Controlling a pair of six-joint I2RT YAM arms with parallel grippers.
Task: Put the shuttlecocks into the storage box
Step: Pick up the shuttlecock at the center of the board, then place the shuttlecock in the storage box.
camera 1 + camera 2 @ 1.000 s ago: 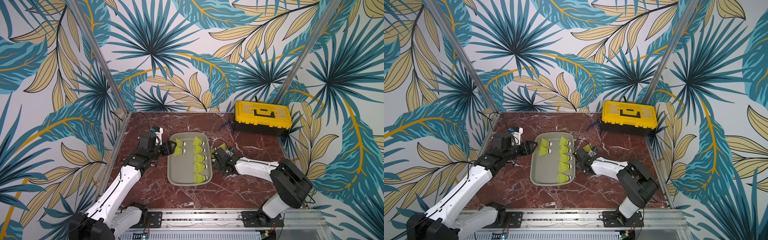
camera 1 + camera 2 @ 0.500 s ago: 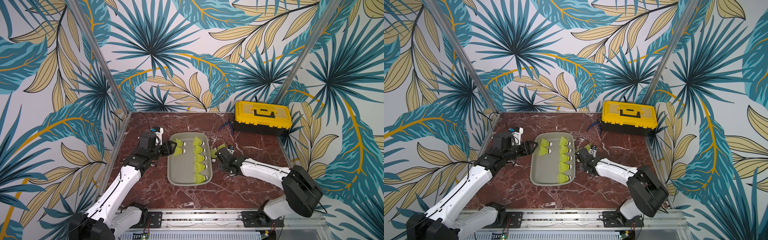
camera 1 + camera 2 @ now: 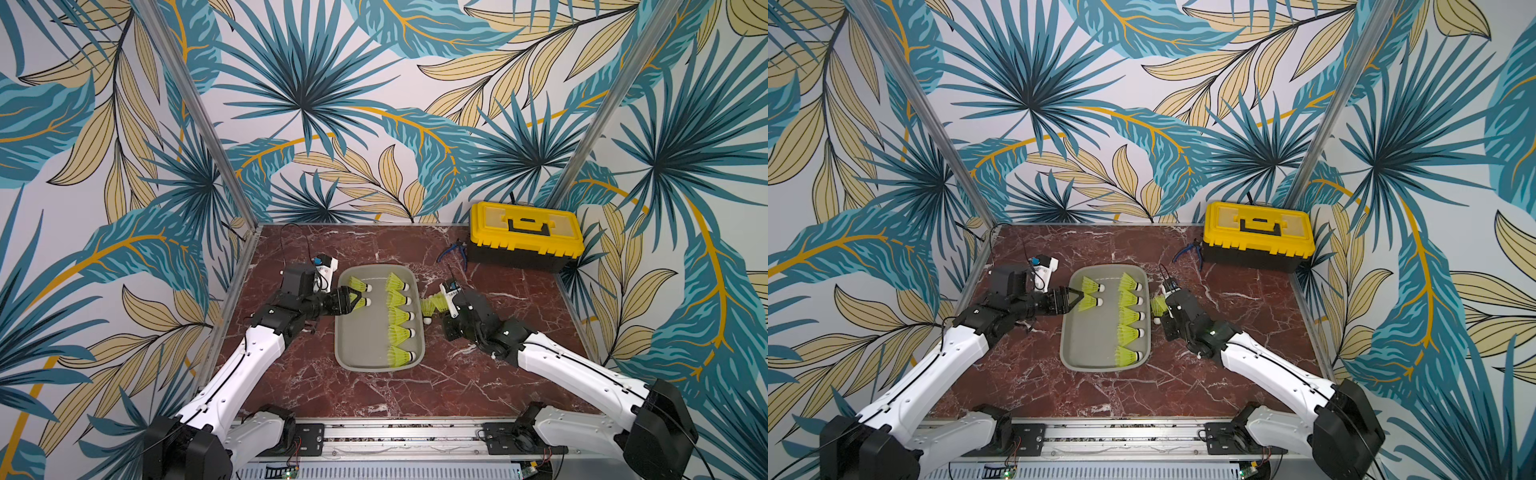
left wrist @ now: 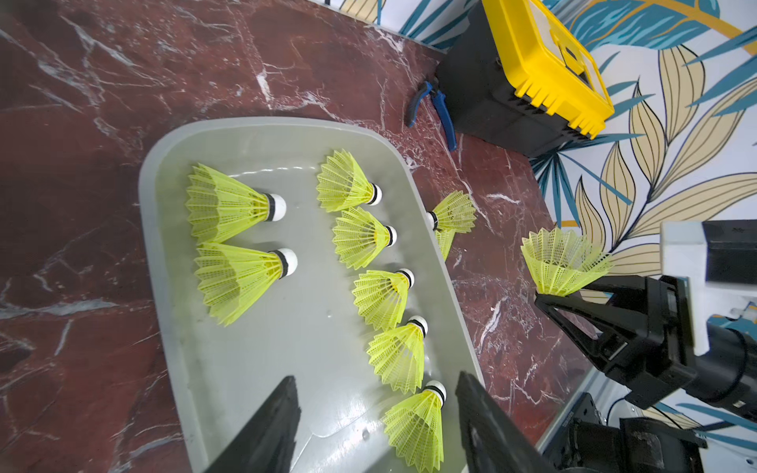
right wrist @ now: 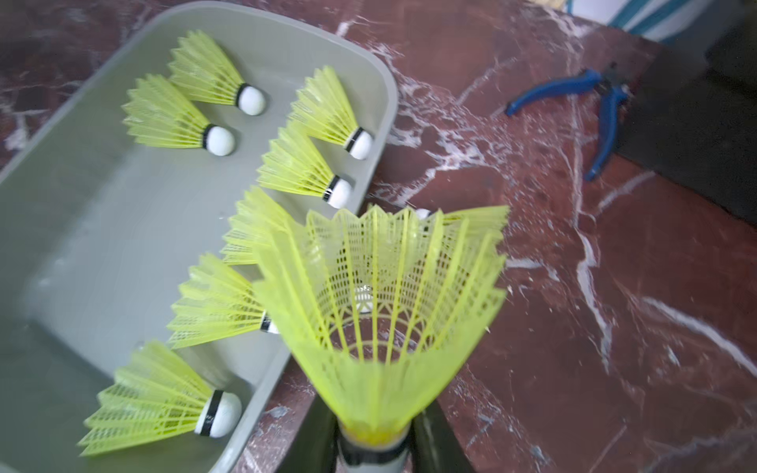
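Surface (image 3: 374,395): red-brown marble, carrying everything listed here.
Storage box (image 3: 361,336): lying in the middle of the surface, its long sides running near to far, holding seven shuttlecocks.
Right row (image 3: 398,320): five shuttlecocks lying inside the storage box along its right rim, from its near end to its far end, white tips pointing at that rim.
Right hand (image 5: 375,436): hovering just outside the storage box's right rim, its fingers clamping the cork of the held shuttlecock (image 5: 381,295), whose skirt is flaring away from the fingers.
Loose shuttlecocks (image 4: 452,213): two lying on the surface just outside the storage box's right rim, beside its middle stretch.
Left hand (image 3: 355,300): hanging over the storage box's left rim, fingers standing apart and gripping nothing.
Left pair (image 3: 358,284): two shuttlecocks lying side by side inside the storage box near its far left corner, tips pointing toward the right row.
Pliers (image 3: 455,251): blue-handled, lying beyond the storage box's far right corner.
Toolbox (image 3: 523,232): yellow-lidded, black-bodied, sitting farther off than the pliers, at the surface's far right corner.
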